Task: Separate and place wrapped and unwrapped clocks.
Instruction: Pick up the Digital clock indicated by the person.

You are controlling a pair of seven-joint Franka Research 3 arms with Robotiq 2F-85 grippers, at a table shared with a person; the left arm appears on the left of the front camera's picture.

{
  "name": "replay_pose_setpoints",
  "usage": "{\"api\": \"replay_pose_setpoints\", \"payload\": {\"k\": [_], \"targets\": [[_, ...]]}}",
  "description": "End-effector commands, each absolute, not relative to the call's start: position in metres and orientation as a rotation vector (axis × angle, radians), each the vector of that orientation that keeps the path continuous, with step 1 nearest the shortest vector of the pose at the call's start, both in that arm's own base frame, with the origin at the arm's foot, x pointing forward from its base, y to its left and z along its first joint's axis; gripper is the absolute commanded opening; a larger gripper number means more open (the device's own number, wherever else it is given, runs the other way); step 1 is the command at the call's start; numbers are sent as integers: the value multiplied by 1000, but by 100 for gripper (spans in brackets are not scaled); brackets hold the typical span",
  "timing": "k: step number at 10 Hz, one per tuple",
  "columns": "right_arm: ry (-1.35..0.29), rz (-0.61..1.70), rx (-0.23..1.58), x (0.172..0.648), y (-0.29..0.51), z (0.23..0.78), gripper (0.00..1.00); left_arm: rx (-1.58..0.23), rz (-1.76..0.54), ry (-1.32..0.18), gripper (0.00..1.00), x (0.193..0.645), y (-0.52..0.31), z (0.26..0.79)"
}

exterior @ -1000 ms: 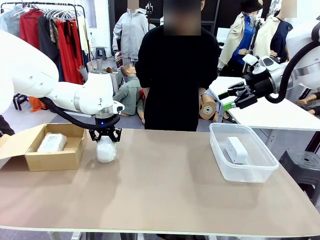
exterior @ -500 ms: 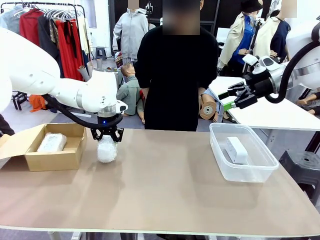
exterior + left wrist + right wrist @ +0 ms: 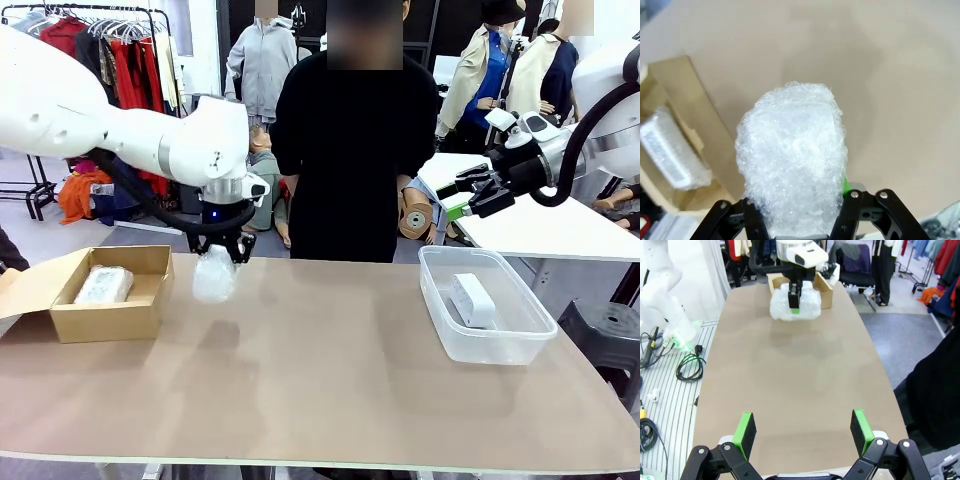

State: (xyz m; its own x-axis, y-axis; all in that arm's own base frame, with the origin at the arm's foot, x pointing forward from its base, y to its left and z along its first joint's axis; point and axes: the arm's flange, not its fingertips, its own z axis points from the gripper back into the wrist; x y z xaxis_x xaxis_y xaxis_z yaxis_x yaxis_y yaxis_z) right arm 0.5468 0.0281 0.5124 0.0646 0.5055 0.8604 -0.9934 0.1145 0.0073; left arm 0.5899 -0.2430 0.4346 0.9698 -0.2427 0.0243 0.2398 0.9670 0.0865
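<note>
Left gripper [image 3: 222, 250] is seen above the tan tabletop [image 3: 320, 380], clamped on the white bubble-wrap bundle [image 3: 214, 276]. The bundle is held clear of the table surface, hanging below the black fingers, just to the right of the open brown cardboard box [image 3: 110, 318]. In the left wrist view the bubble-wrap bundle [image 3: 792, 160] is pressed between the two fingers, a green pad [image 3: 844, 184] showing at its right edge; the table lies well below it.

Inside the cardboard box [image 3: 670, 90] a clear-plastic-wrapped bundle with a label [image 3: 104, 285] is lying flat on the box floor; it is seen blurred in the left wrist view [image 3: 670, 155].

A clear rectangular plastic bin [image 3: 520, 335] is standing on the right part of the table, well apart from the box. A bare white rounded-rectangular clock [image 3: 472, 299] is resting inside it.

Right gripper [image 3: 467, 192] is held high off the right side of the table, above and behind the bin, jaws spread apart and nothing between them. In the right wrist view its green pads [image 3: 745, 431] are seen wide apart over the table, with the left gripper [image 3: 795, 299] and the bubble-wrap bundle [image 3: 810, 304] at the far end.

A person in a black top [image 3: 355, 150] is standing at the far edge of the table.
</note>
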Motion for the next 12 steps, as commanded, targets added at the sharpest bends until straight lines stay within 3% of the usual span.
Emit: {"api": "replay_pose_setpoints", "payload": {"k": [1,7,12], "targets": [[-836,1313,751,546,28,514,100,107,-313,-34,0,583,-247,472],[-836,1313,751,546,28,514,100,94,-397,-144,0,559,-264,598],[-836,1313,751,546,28,514,100,120,-453,-260,0,539,-280,660]]}}
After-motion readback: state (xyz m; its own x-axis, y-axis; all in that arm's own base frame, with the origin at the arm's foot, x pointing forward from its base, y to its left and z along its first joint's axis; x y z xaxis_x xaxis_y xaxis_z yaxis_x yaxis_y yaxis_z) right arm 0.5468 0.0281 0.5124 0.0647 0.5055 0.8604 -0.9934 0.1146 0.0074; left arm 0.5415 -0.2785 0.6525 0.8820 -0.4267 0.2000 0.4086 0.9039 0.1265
